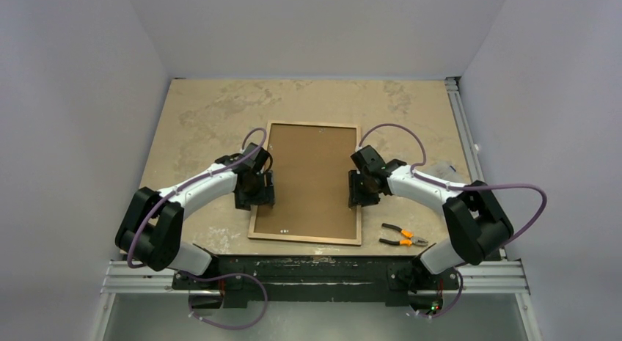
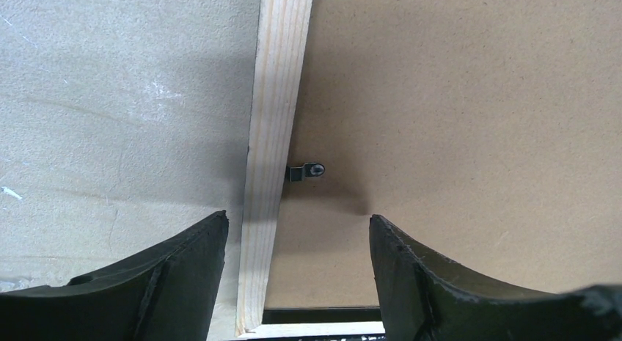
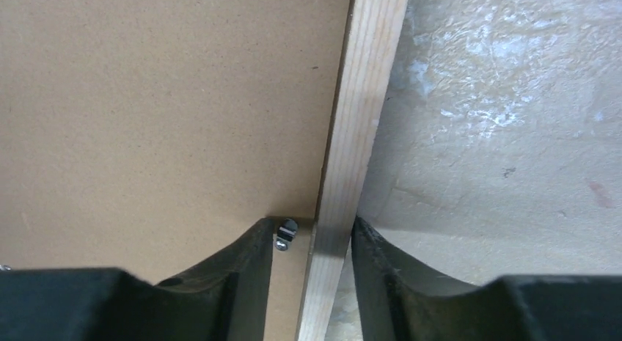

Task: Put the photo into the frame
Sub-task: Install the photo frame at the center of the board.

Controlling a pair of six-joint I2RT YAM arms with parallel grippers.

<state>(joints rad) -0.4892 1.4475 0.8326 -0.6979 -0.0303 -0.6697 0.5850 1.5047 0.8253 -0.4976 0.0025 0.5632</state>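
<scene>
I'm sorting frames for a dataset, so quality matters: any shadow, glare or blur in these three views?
Top view: even soft light, sharp, no glare on the frame. Left wrist view: a dark shadow falls across the table, the frame and the backing board near the clip. Right wrist view: the table looks bright, slightly washed; the right claw is near-black, detail lost.

A robotics lab test cell: bare white panel walls (image 1: pixel 73 99), aluminium mounting rail (image 1: pixel 499 279), mottled tabletop (image 1: pixel 205 114), stray pliers (image 1: pixel 402 236)

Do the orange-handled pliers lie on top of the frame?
No, the pliers lie on the table beside the frame, off its near right corner and apart from it.
</scene>
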